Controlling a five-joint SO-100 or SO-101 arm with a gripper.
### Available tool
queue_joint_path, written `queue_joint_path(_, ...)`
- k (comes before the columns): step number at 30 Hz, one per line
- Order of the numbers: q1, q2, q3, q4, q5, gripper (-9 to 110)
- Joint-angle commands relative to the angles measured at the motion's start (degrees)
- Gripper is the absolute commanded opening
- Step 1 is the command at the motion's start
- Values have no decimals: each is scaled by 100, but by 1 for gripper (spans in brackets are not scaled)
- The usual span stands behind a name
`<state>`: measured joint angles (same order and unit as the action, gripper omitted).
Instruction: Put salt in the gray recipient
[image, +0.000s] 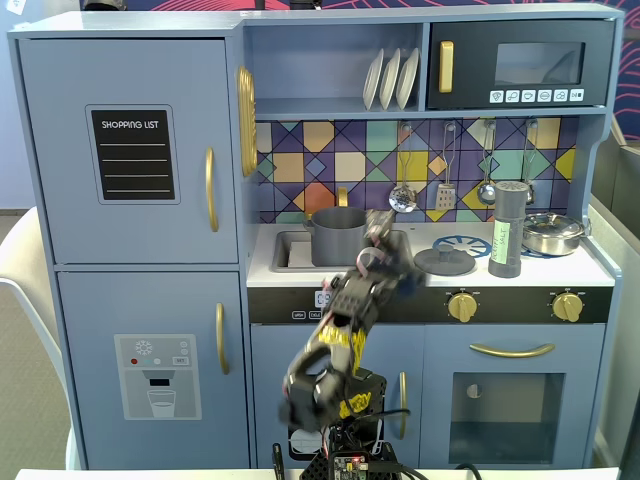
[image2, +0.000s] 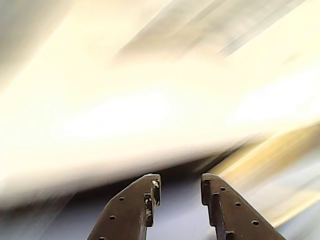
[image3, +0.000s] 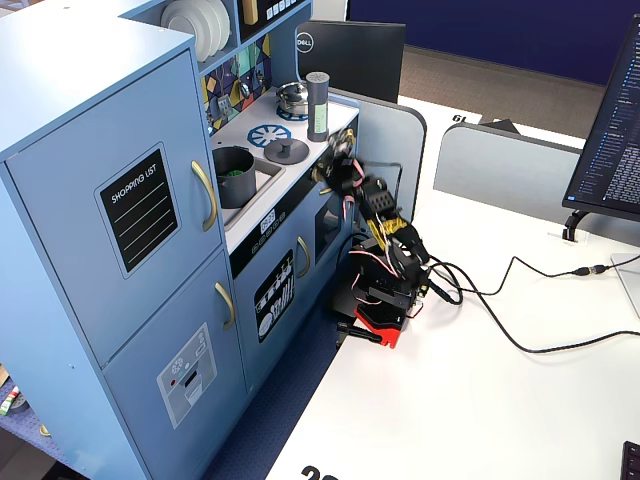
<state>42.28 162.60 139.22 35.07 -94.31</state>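
The salt is a tall gray shaker with a pale green label, standing upright on the right side of the toy kitchen counter; it also shows in the other fixed view. The gray recipient is a dark matte pot standing in the sink at the left. My gripper is raised at the counter's front edge, between the pot and the flat lid, motion-blurred. In the wrist view the gripper is open and empty, and everything beyond it is a bright blur.
A flat gray knobbed lid lies on the counter's middle. A shiny steel pot stands right of the salt. Utensils hang on the tiled back wall. The arm's base sits on a white table with cables.
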Motion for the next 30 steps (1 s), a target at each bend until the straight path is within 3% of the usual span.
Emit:
queue_joint_path(1, 782, -967, -1318, -756, 492, 17)
queue_joint_path(5, 1055, -1345, -1354, -1626, 747, 37)
queue_joint_path(14, 1143, -2830, -1362, -3876, 738, 50)
queue_joint_path(22, 1178, -4342, -2522, -3999, 1046, 53)
queue_joint_path(30, 1055, -5713, -3797, -3981, 1046, 48)
